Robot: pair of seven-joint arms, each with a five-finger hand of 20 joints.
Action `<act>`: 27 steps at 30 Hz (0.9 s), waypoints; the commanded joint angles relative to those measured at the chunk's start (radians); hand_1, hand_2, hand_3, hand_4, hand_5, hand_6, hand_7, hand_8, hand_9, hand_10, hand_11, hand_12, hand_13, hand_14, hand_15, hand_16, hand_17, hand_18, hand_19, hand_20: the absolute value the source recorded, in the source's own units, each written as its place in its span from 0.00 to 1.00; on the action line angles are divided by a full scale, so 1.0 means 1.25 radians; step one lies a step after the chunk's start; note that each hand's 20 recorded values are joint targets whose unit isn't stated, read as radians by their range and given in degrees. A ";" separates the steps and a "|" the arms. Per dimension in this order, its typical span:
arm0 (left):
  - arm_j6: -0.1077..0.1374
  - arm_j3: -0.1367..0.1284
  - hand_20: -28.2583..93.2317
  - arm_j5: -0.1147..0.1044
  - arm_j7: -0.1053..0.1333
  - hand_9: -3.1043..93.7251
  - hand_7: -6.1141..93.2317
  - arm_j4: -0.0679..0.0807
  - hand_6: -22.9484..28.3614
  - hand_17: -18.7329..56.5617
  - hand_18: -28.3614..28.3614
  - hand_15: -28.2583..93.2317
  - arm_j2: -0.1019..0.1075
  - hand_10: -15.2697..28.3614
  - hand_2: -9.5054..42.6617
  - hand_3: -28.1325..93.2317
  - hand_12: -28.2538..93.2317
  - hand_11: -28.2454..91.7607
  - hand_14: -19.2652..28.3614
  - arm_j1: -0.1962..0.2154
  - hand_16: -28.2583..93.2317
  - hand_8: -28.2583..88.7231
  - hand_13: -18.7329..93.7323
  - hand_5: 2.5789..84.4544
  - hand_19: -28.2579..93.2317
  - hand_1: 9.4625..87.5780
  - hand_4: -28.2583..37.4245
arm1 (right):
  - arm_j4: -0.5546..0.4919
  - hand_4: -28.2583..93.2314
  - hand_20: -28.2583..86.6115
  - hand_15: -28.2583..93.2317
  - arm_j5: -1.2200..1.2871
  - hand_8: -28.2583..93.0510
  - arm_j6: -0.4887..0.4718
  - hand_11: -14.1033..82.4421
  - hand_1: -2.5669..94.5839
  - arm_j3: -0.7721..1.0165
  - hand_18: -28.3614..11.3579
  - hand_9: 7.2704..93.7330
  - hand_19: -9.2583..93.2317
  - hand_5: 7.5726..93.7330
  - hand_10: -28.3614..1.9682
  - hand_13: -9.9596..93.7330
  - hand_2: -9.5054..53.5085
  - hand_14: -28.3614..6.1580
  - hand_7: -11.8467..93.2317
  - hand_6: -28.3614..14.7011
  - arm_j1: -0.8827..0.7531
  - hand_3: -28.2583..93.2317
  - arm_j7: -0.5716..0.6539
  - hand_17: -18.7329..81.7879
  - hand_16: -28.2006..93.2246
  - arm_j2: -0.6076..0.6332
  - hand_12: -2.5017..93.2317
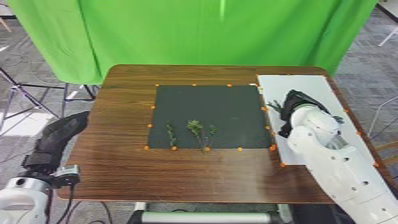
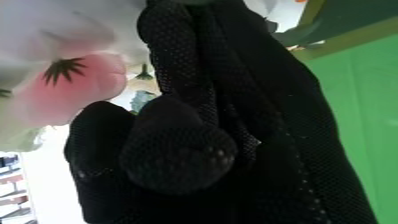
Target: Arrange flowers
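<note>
Green, slender-stemmed sprigs [image 1: 195, 126] on the dark rectangular mat [image 1: 213, 104] lie toward 8 o'clock from the black-fabric-gloved right hand [image 1: 300, 99], leafy tips at 12; whether it holds anything cannot be determined.

Green sprigs [image 1: 195, 128] on dark mat [image 1: 213, 102], pink bloom [image 2: 75, 92] beside the robot hand [image 1: 304, 101]

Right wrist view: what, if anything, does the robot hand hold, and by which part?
It cannot be told: a pink flower shows beside the robot hand, but no hold can be made out either way.
</note>
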 commanded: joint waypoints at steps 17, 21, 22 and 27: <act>-0.006 -0.006 0.32 0.004 -0.010 0.39 0.19 -0.006 0.51 0.28 0.65 0.29 -0.002 0.63 0.17 0.75 0.30 0.34 0.74 0.007 0.23 0.18 0.42 0.43 0.25 0.19 0.03 | -0.257 0.21 0.59 0.76 0.019 0.41 0.074 0.38 0.73 0.026 0.55 1.00 1.00 0.80 0.57 1.00 0.00 0.87 0.37 0.52 -0.067 0.64 -0.038 0.90 0.40 0.027 0.41; -0.010 -0.002 0.32 0.004 -0.011 0.39 0.20 -0.004 0.51 0.28 0.65 0.29 -0.001 0.63 0.17 0.75 0.30 0.34 0.74 0.005 0.23 0.18 0.42 0.43 0.25 0.19 0.03 | -0.277 0.21 0.59 0.76 0.011 0.41 0.075 0.38 0.72 -0.006 0.55 1.00 1.00 0.80 0.57 1.00 0.00 0.87 0.38 0.52 -0.080 0.64 -0.059 0.90 0.40 0.025 0.41; -0.011 -0.003 0.32 0.004 -0.011 0.39 0.19 -0.003 0.51 0.28 0.65 0.29 -0.002 0.63 0.17 0.75 0.30 0.34 0.74 0.005 0.24 0.17 0.42 0.43 0.25 0.19 0.03 | -0.272 0.21 0.59 0.76 0.012 0.41 0.078 0.38 0.72 -0.019 0.55 1.00 1.00 0.80 0.57 1.00 0.00 0.87 0.38 0.53 -0.076 0.64 -0.063 0.90 0.40 0.024 0.41; -0.018 0.005 0.32 0.005 -0.012 0.39 0.19 0.002 0.51 0.28 0.65 0.29 0.001 0.63 0.17 0.75 0.30 0.34 0.74 -0.006 0.23 0.18 0.42 0.43 0.25 0.19 0.03 | -0.248 0.20 0.59 0.76 0.011 0.41 0.067 0.38 0.72 -0.062 0.54 1.00 1.00 0.80 0.58 1.00 0.00 0.87 0.39 0.54 -0.070 0.65 -0.083 0.90 0.40 0.016 0.41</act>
